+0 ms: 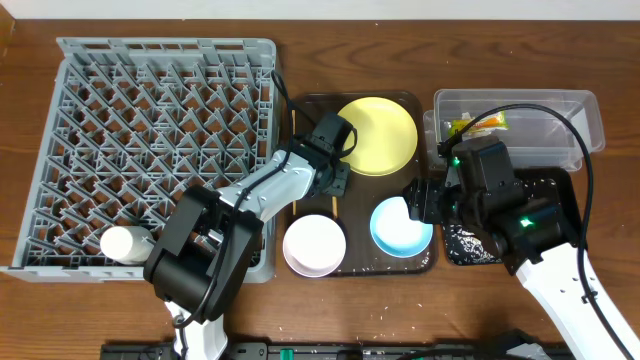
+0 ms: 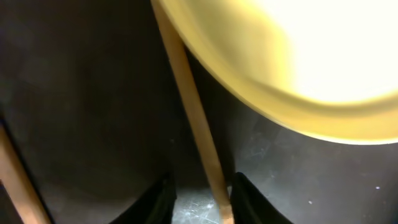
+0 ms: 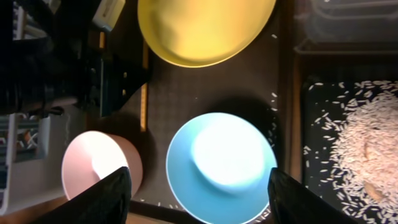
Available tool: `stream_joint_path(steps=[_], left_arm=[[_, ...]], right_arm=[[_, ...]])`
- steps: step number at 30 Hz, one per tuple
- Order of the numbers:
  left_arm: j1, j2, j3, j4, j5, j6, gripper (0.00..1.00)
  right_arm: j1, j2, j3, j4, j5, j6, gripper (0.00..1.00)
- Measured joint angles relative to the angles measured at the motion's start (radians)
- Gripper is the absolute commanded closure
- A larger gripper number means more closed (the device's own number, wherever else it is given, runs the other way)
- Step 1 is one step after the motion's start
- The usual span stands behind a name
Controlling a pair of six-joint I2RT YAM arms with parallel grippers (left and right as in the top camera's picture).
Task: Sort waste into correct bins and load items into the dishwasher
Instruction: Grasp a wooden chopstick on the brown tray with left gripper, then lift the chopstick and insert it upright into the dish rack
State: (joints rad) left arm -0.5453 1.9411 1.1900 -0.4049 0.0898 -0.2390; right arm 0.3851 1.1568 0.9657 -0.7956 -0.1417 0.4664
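Note:
A thin wooden chopstick (image 2: 194, 112) lies on the dark brown serving tray (image 1: 310, 110), running under the rim of the yellow plate (image 1: 377, 135). My left gripper (image 2: 204, 182) straddles it with narrow jaws. The stick rests against the right finger (image 2: 249, 199), with a gap to the left one. A second chopstick (image 2: 15, 180) lies further left. My right gripper (image 3: 199, 172) hangs wide open over the light blue bowl (image 3: 221, 165), holding nothing. The white-pink bowl (image 3: 99, 162) sits beside it. The grey dish rack (image 1: 150, 140) holds a white cup (image 1: 125, 243).
The clear tub (image 1: 530, 105) at the back right holds a yellow-green wrapper (image 1: 478, 125). The black tray (image 1: 560, 190) in front of it carries a heap of rice (image 3: 367, 137). Loose grains (image 3: 272, 127) dot the brown tray.

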Motion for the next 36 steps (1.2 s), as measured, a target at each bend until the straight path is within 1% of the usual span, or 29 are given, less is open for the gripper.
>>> stream_joint_path(steps=[1, 3, 6, 8, 14, 17, 22, 24, 27, 29, 33, 35, 36], left_arm=[[0.000, 0.000, 0.000, -0.001, -0.004, 0.000, 0.79], [0.000, 0.000, 0.002, -0.018, -0.025, 0.001, 0.81], [-0.001, 0.000, 0.005, -0.048, -0.055, 0.000, 0.91], [-0.001, 0.000, 0.007, -0.063, -0.071, -0.002, 0.92], [-0.001, 0.000, 0.021, -0.116, -0.089, -0.002, 0.92], [-0.001, -0.001, 0.050, -0.192, -0.093, -0.002, 0.92], [0.019, -0.073, 0.105, -0.275, -0.093, -0.002, 0.92], [0.048, -0.138, 0.119, -0.291, -0.094, -0.002, 0.92], [0.134, -0.254, 0.139, -0.315, -0.097, -0.002, 0.92], [0.172, -0.286, 0.139, -0.336, -0.097, -0.002, 0.92], [0.251, -0.301, 0.139, -0.370, -0.105, 0.019, 0.89], [0.264, -0.297, 0.139, -0.380, -0.134, 0.037, 0.87], [0.272, -0.292, 0.139, -0.380, -0.156, 0.051, 0.83]], right_arm=[[0.000, 0.000, 0.000, 0.000, -0.003, 0.001, 0.34], [0.000, 0.000, 0.000, 0.000, -0.009, 0.001, 0.35], [0.000, 0.000, 0.000, 0.000, -0.016, 0.001, 0.36], [0.000, 0.000, 0.000, 0.000, -0.017, 0.002, 0.36], [0.000, 0.000, 0.000, 0.000, -0.019, 0.016, 0.37], [0.000, 0.000, 0.000, 0.000, -0.019, 0.021, 0.37], [0.000, 0.000, 0.000, 0.000, -0.019, 0.024, 0.37], [0.000, 0.000, 0.000, 0.000, -0.020, 0.024, 0.37], [0.000, 0.000, 0.000, 0.000, -0.020, 0.024, 0.36], [0.000, 0.000, 0.000, 0.000, -0.019, 0.024, 0.36], [0.000, 0.000, 0.000, 0.005, -0.020, 0.024, 0.36], [0.000, 0.000, 0.000, 0.008, -0.020, 0.024, 0.36], [0.000, 0.000, 0.000, 0.009, -0.020, 0.024, 0.35]])
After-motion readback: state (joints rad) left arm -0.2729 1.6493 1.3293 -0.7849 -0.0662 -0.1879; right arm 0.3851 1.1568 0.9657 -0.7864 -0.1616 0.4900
